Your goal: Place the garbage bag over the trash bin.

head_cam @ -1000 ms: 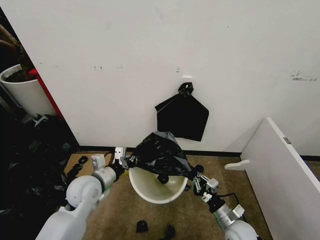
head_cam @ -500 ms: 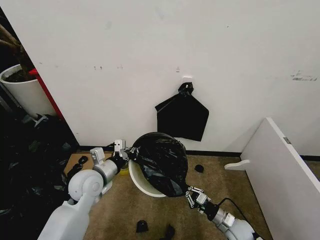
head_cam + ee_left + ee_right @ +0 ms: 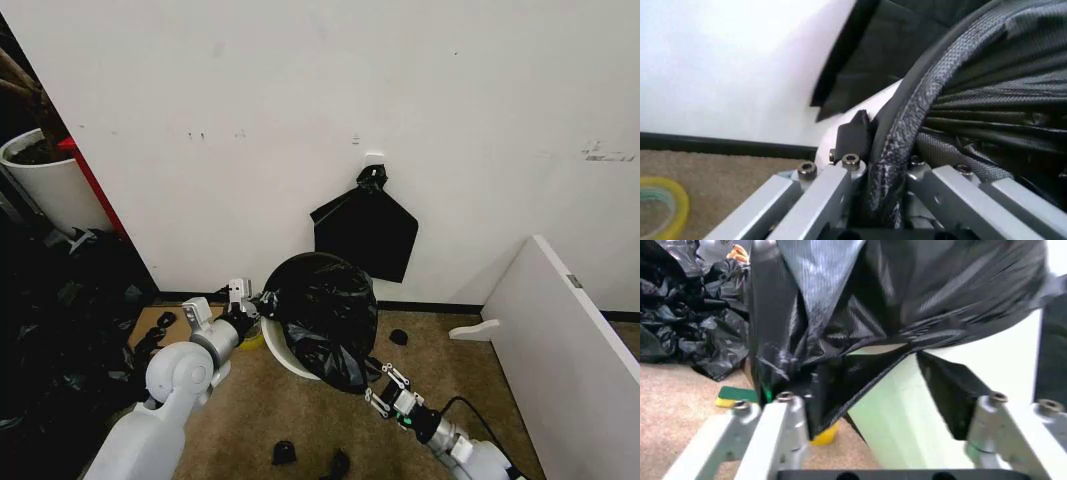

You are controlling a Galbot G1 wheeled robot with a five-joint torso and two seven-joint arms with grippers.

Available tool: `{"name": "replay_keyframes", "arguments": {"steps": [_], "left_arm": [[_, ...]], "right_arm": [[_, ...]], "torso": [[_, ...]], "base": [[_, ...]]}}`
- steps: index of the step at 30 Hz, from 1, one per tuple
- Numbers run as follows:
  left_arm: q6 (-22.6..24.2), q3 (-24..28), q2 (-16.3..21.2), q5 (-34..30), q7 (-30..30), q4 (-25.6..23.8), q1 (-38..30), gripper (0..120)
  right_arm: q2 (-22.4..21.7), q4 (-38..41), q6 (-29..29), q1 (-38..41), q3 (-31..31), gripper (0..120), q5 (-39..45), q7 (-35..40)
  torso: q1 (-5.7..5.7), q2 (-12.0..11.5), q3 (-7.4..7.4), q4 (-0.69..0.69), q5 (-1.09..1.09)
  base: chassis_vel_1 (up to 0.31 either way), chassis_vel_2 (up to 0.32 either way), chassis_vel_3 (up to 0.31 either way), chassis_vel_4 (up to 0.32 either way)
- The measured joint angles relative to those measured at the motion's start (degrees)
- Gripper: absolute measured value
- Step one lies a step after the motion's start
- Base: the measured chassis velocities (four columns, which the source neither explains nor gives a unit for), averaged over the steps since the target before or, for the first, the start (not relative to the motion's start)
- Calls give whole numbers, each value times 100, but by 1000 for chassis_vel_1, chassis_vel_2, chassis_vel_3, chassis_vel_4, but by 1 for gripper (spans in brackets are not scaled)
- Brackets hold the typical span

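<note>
The glossy black garbage bag [image 3: 320, 312] is stretched over the mouth of the cream-white trash bin [image 3: 277, 355], which shows as a strip of wall below the film. My left gripper [image 3: 245, 303] is shut on the bag's bunched edge [image 3: 888, 145] at the bin's left side. At the lower right of the bin my right gripper [image 3: 383, 386] stands open. In the right wrist view its fingers [image 3: 777, 430] are spread wide around the hanging bag edge [image 3: 833, 390] and the pale bin wall [image 3: 907, 415].
A flat black bag [image 3: 365, 232] hangs on the wall behind. A white pot with soil [image 3: 45, 185] and a heap of black sheeting [image 3: 60, 330] lie left. A white board [image 3: 560, 340] leans at right. A yellow tape roll [image 3: 660, 210] and small black parts [image 3: 285, 452] lie on the carpet.
The bag went from a loose heap at the bin's back rim to a taut cover over the whole mouth. My right gripper moved down and left with the bag's edge. The left gripper moved up a little.
</note>
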Motion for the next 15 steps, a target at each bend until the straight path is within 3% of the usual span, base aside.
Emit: {"name": "replay_keyframes", "arguments": {"steps": [5,9,15], "left_arm": [[-217,-13,-16,130,-34,200,2,0],[-339,-38,-26,237,-51,389,3,0],[-380,1,-65,322,-53,424,11,0]], "right_arm": [[-165,120,2,-81,198,71,426,-483],[-287,55,4,-26,506,88,1140,-1715],[-258,283,7,-19,583,100,1716,-1931]], "torso": [[0,0,0,2,1],[0,0,0,2,0],[0,0,0,1,0]], "base": [[0,0,0,0],[0,0,0,0],[0,0,0,0]]}}
